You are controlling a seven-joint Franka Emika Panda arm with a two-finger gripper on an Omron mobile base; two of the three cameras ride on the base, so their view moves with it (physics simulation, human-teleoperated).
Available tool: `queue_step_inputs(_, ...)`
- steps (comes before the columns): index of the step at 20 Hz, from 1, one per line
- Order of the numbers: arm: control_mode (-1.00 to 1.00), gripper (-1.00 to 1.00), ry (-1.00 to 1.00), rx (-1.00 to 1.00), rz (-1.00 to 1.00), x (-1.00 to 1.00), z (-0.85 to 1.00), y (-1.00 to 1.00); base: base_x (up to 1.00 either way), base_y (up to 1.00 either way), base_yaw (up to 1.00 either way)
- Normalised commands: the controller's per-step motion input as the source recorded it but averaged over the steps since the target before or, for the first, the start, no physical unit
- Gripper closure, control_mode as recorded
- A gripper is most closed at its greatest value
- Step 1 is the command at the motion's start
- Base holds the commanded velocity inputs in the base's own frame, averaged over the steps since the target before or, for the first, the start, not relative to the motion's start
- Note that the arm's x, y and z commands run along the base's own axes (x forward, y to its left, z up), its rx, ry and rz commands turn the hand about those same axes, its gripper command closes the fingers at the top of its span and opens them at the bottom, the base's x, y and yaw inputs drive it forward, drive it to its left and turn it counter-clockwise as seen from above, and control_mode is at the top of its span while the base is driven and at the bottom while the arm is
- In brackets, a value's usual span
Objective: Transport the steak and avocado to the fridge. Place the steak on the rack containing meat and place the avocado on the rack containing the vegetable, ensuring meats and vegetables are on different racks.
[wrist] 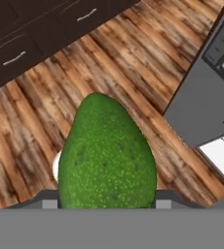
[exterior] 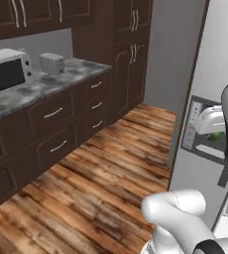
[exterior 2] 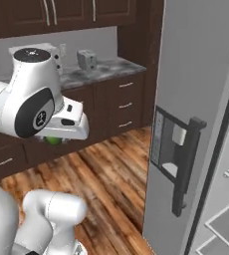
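Observation:
The avocado (wrist: 106,155), green and speckled, stands large in the hand view, and my gripper (wrist: 106,202) is shut on it, a fingertip on either side. From the right base view, a sliver of the avocado (exterior 2: 52,141) peeks out under the white hand, which hovers above the wooden floor. In the left base view the avocado (exterior: 216,135) shows as a green spot under the hand, in front of the fridge (exterior: 205,69). The fridge door (exterior 2: 191,89) with its dispenser panel stands shut, pale shelves (exterior 2: 225,219) open to view on its right. The steak is out of view.
Dark brown cabinets (exterior: 51,124) with a marble counter run along the left, carrying a microwave (exterior: 7,70) and a toaster (exterior: 52,63). Wooden floor (exterior: 96,183) lies open between the cabinets and the fridge. A long dark handle (exterior 2: 182,164) juts from the fridge door.

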Motion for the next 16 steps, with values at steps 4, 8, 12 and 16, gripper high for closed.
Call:
queue_step_inputs(4, 1.00, 1.00, 0.00, 0.00, 0.00, 0.00, 0.00, 0.00, 0.56, 0.52, -0.76)
queue_step_inputs(8, 1.00, 1.00, 0.00, 0.00, 0.00, 0.00, 0.00, 0.00, 0.56, 0.54, -0.74)
queue_step_inputs(12, 1.00, 1.00, 0.00, 0.00, 0.00, 0.00, 0.00, 0.00, 0.39, 0.43, -0.73)
queue_step_inputs(16, 1.00, 1.00, 0.00, 0.00, 0.00, 0.00, 0.00, 0.00, 0.12, 0.07, -0.62)
